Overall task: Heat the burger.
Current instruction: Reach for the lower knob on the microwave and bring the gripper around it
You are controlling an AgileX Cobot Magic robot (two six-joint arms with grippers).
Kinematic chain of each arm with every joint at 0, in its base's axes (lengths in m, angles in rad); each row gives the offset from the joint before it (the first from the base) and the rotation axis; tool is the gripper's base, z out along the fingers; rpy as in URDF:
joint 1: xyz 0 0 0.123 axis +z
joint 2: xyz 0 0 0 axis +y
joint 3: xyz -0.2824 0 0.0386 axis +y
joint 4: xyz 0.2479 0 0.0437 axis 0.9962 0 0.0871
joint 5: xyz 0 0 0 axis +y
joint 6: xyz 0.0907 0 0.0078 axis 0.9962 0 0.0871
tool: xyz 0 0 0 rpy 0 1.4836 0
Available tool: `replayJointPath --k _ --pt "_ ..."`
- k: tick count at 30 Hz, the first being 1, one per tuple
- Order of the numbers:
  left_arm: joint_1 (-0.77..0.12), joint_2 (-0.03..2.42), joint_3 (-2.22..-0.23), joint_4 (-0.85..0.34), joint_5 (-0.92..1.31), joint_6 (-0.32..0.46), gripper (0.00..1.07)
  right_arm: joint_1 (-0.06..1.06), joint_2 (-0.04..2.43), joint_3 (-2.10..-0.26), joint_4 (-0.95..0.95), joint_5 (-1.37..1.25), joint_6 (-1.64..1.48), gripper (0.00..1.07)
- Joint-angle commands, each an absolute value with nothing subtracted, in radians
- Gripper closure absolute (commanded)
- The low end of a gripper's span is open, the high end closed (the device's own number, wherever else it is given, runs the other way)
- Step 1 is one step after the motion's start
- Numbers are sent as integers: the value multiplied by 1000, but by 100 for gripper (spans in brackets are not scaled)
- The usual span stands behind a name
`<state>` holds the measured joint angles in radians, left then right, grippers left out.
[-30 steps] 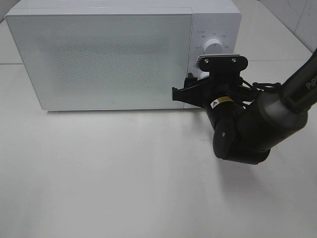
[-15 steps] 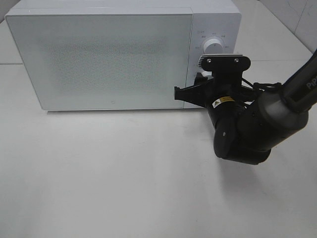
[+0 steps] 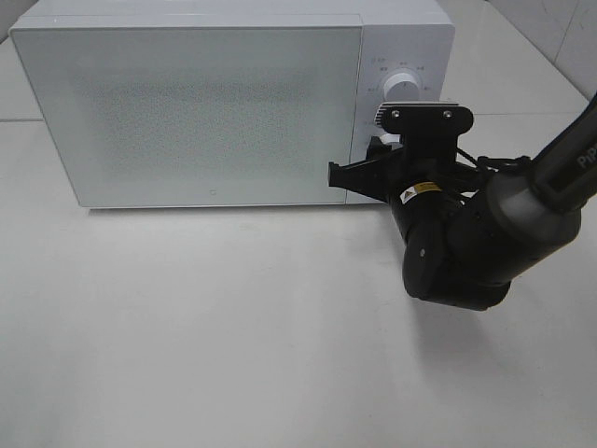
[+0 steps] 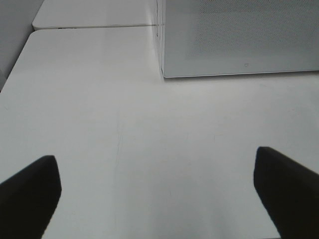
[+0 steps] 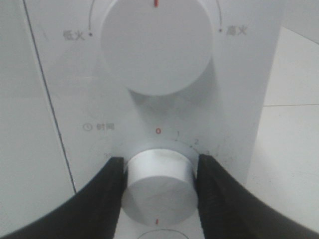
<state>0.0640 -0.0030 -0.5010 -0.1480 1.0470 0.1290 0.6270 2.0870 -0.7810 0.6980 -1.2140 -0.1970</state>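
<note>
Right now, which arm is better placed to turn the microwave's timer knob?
The right. The right end effector is closed on the lower knob; the left end effector hangs open over the table.

microwave (image 3: 215, 103) at back of table (image 3: 233, 336), right gripper (image 5: 159, 170) around its lower knob (image 5: 158, 191)

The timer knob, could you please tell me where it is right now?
In the right wrist view, the timer knob sits on the microwave's right-hand control panel, directly beneath the larger knob, gripped between the right pincer's fingers.
</note>
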Motion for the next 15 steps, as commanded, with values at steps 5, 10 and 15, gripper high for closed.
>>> replayJointPath --k 5,10,15 --pt "57 -31 -497 -152 1039 122 3 629 2084 -782 664 -1245 112 104" --pt "57 -31 -497 -152 1039 122 3 629 2084 -782 664 -1223 262 104" --pt "57 -31 -497 -152 1039 122 3 629 2084 -782 664 -1210 359 104"
